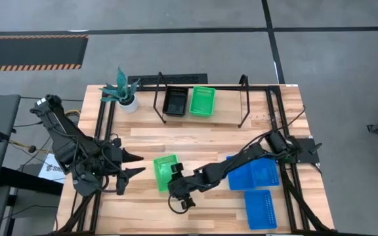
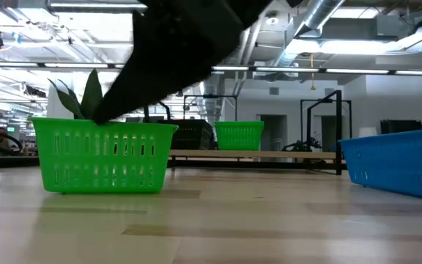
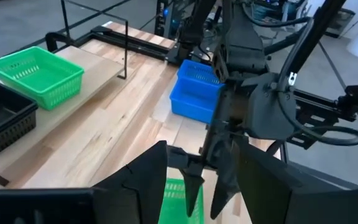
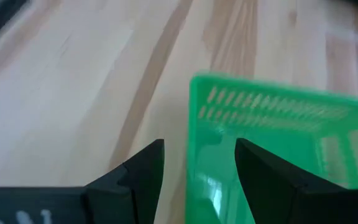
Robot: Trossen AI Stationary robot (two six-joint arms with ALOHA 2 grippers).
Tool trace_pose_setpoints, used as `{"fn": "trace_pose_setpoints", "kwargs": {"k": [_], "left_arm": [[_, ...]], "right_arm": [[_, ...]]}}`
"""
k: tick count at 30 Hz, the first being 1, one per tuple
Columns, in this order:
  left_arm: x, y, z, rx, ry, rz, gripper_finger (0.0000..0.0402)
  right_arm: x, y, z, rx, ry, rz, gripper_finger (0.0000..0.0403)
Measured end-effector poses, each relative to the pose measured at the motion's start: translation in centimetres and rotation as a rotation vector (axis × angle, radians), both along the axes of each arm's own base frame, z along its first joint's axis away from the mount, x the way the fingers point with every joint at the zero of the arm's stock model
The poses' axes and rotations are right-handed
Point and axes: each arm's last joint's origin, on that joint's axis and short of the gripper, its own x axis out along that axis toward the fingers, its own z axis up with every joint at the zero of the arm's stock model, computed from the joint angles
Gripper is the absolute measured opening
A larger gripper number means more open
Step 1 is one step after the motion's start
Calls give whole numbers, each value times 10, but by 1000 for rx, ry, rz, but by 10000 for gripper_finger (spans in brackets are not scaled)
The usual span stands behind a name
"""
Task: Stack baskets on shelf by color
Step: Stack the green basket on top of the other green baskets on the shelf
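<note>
A bright green basket [image 1: 163, 172] [image 2: 101, 158] rests flat on its bottom on the tabletop. My right gripper [image 1: 174, 177] [image 4: 199, 155] is open and comes down over the basket's near wall, one finger outside it and one inside; I see no touch. My left gripper [image 1: 135, 164] [image 3: 202, 155] is open and waits just left of that basket. The shelf [image 1: 241, 115] at the far side carries a black basket [image 1: 174, 101] and another green basket [image 1: 202, 100] side by side on its board.
Blue baskets [image 1: 254, 174] lie on the table's right part, with another blue one [image 1: 258, 208] near the near edge. A potted plant [image 1: 123, 92] stands at the far left corner. The shelf board's right part [image 1: 231, 108] is bare.
</note>
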Motion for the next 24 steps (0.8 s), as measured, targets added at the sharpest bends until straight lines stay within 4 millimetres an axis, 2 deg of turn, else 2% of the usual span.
{"fn": "trace_pose_setpoints", "kwargs": {"k": [6,15,20,24], "left_arm": [[-2,-2,0,-5,-1,-13,169],[-5,-5,0,-14,-3,-26,169],[-7,-7,0,-15,-3,-39,169],[-7,-7,0,-15,-3,-42,169]], "right_arm": [[-1,-2,-6,6,43,-16,205],[-1,-15,-10,-6,96,-45,106],[0,-18,-10,-14,103,-46,26],[-3,-13,3,-27,64,-14,16]]}}
